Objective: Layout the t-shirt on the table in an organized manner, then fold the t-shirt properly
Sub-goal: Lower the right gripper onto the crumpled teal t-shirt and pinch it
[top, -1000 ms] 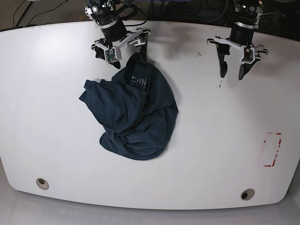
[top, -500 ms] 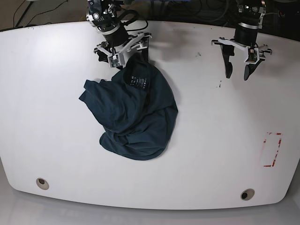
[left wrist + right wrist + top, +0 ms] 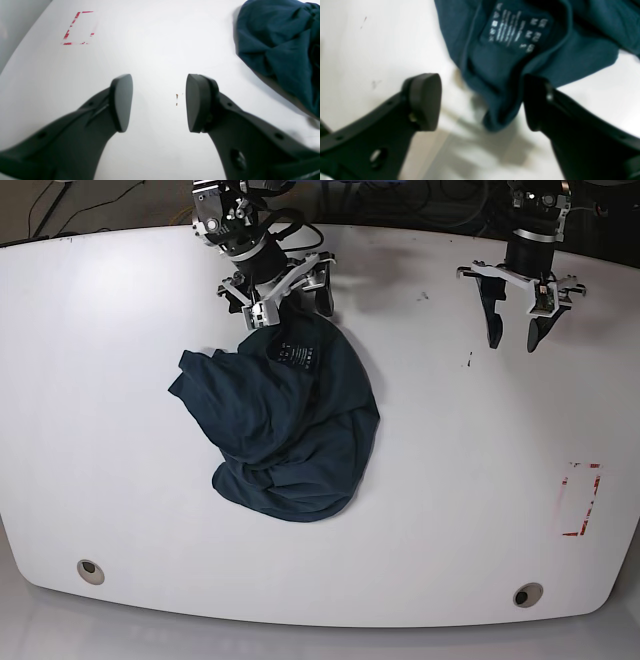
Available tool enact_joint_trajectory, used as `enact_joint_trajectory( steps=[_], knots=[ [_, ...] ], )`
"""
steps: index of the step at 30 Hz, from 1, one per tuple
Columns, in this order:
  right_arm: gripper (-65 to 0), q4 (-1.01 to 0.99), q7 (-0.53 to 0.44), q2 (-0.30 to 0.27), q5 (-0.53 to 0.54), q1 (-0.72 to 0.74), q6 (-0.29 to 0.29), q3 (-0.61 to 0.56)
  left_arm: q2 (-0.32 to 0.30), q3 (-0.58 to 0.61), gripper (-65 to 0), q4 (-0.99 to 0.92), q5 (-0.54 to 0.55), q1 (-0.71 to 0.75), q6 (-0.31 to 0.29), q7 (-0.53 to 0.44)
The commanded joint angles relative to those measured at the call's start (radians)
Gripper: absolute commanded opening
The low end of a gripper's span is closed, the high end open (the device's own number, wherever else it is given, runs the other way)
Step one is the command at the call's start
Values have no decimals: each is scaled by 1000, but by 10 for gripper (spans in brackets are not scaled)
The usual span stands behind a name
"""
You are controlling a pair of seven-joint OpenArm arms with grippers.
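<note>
**Collar not gripped, shirt not yet laid out**

The t-shirt (image 3: 285, 425) lies bunched mid-table (image 3: 120, 480). At its twelve o'clock edge the right gripper (image 3: 285, 302) was already open a second ago; its fingers straddle the collar unclamped, so spreading must wait. The neck label (image 3: 517, 30) shows white print, too blurred to read. Farther off at two o'clock, the left gripper (image 3: 515, 335) hovers, fingers apart, holding nothing.
</note>
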State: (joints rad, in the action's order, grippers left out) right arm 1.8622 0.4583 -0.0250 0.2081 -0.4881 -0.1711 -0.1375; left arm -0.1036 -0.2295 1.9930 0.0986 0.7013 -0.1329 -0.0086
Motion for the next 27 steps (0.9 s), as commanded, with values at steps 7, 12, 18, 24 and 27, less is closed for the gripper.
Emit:
enact_joint_trajectory(
  steps=[7,12,18,24,27],
  knots=[
    [-239,-19,-23,0,29,25,-3,2,-3,-24,-335,15,3,5,3,-27],
    [-236,-39,-23,0,35,32,-3,2,-3,-32,-335,15,3,5,3,-27],
    [-238,-45,-23,0,30,35,-3,2,-3,-34,-335,15,3,5,3,-27],
    [-262,-46,-23,0,27,38,-3,2,-3,-47,-335,16,3,5,3,-27],
    [-349,-60,-23,0,27,39,-3,2,-3,-49,-335,15,3,5,3,-27]
  ],
)
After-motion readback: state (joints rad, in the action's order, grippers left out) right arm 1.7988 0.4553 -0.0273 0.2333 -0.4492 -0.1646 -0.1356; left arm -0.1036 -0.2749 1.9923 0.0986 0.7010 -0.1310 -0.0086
